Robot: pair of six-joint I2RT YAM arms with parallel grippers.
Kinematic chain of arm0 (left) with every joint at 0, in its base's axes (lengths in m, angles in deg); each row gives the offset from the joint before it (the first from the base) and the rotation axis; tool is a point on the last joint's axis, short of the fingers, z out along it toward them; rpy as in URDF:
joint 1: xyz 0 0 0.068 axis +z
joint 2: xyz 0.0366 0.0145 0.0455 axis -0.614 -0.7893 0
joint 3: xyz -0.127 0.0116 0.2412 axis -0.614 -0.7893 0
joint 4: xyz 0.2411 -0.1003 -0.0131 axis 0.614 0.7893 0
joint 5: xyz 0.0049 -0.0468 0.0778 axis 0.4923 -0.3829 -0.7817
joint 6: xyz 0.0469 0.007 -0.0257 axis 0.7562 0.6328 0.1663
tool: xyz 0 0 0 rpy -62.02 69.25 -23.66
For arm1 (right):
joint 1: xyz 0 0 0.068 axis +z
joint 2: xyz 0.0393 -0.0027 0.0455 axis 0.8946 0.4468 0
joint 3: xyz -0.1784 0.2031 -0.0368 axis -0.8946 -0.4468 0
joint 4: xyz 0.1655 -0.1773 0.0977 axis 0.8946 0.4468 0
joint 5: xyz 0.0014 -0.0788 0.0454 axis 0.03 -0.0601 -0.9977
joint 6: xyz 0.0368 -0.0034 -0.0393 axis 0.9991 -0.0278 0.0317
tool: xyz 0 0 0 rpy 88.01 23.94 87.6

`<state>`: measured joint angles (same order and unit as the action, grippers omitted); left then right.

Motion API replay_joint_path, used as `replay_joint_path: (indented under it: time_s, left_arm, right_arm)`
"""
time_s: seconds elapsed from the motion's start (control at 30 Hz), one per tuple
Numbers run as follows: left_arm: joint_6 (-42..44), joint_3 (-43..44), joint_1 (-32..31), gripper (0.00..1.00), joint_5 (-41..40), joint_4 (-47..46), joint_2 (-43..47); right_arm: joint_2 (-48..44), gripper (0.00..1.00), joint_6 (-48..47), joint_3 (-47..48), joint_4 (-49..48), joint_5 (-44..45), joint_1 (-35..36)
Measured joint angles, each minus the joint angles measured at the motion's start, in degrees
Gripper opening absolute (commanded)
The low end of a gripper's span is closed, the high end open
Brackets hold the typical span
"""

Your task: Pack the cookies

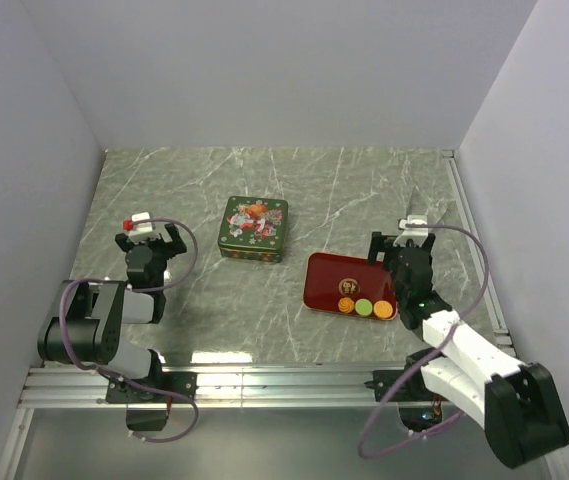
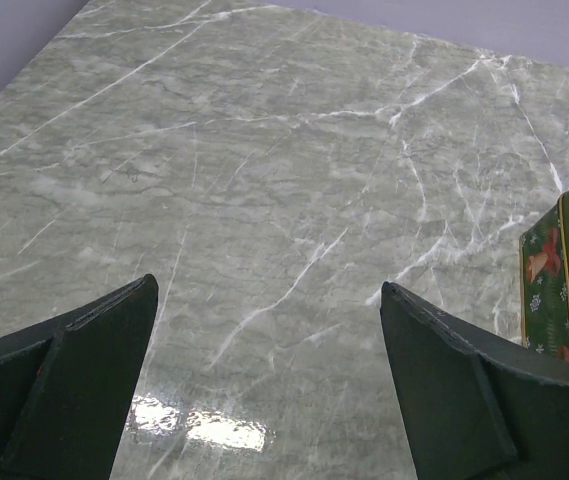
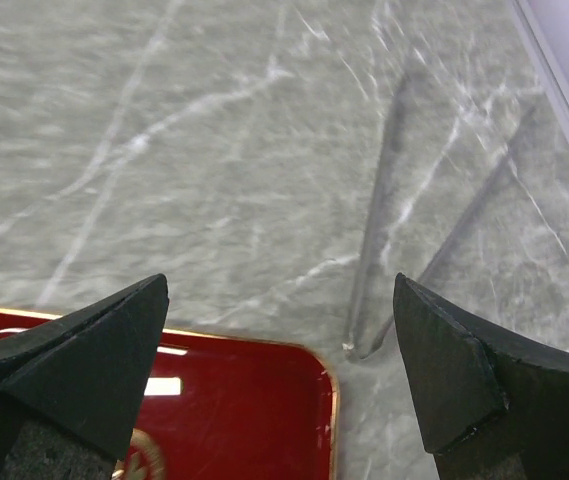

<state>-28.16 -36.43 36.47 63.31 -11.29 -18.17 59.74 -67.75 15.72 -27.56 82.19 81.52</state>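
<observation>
Three round cookies, orange point(image 1: 347, 304), green point(image 1: 364, 308) and orange point(image 1: 383, 310), lie in a row at the near edge of a red tray point(image 1: 336, 278). A green decorated tin point(image 1: 254, 228) sits closed at the table's middle; its edge shows in the left wrist view point(image 2: 564, 280). My right gripper point(image 1: 401, 248) is open and empty, just right of the tray, over its far right corner point(image 3: 264, 410). My left gripper point(image 1: 147, 238) is open and empty over bare table, left of the tin. No cookies show in either wrist view.
The marble table point(image 1: 354, 190) is walled on the left, back and right. A metal rail point(image 1: 264, 380) runs along the near edge at the arm bases.
</observation>
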Motion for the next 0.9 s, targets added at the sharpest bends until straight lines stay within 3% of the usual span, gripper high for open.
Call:
replay_joint_path:
  time_s: [0.23, 0.6, 0.9]
  left_arm:
    - [0.00, 0.02, 0.00, 0.99, 0.04, -0.02, 0.00]
    - [0.00, 0.07, 0.02, 1.00, 0.07, 0.00, 0.00]
    - [0.00, 0.07, 0.11, 0.99, 0.09, 0.00, 0.00]
  right_arm:
    - [12.28, 1.00, -1.40, -2.67, -14.82, -1.97, -4.33]
    - [21.40, 1.00, 1.07, -4.57, -34.80, -6.32, -11.41]
    - [22.97, 1.00, 2.84, -5.46, -38.56, -7.21, -12.87]
